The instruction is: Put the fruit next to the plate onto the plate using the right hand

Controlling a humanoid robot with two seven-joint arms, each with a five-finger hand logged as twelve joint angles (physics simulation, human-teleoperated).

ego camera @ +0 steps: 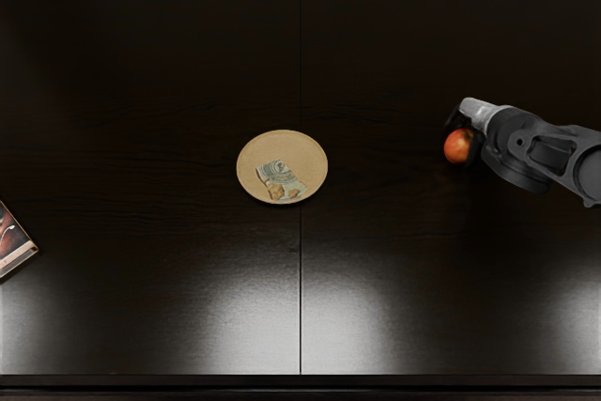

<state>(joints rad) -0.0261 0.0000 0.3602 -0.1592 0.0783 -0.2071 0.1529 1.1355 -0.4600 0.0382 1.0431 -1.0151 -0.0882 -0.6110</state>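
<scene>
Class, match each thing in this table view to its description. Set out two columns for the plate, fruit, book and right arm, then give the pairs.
1 plate
2 fruit
3 book
4 right arm

A cut off by the left edge
B red-orange, right of the plate
C tan, mid-table
D grey, enters from the right edge

Pairs: 1-C, 2-B, 3-A, 4-D

Shows round tan plate (302, 150) mid dark glossy table (150, 260); well right of it, small red-orange fruit (457, 146) against grey-black right hand (469, 126).
</scene>
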